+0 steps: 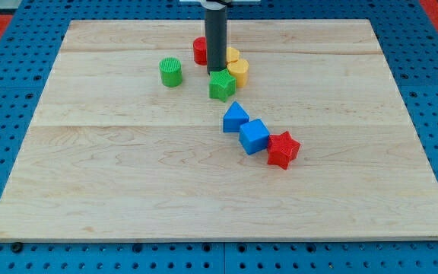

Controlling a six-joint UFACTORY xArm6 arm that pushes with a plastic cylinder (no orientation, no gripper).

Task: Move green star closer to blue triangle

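Just behind green star: my tip; no fingers. Yellow blocks, red cylinder crowd close; blue triangle near.

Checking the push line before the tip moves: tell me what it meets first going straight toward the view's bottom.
My tip sits just behind the green star, so it likely meets that first; the blue triangle lies beyond.

Our rod is cut off by the view's top. It hides the right edge of the red block and part of a yellow block; the yellow one's shape can't be told. The worktop shows fully.
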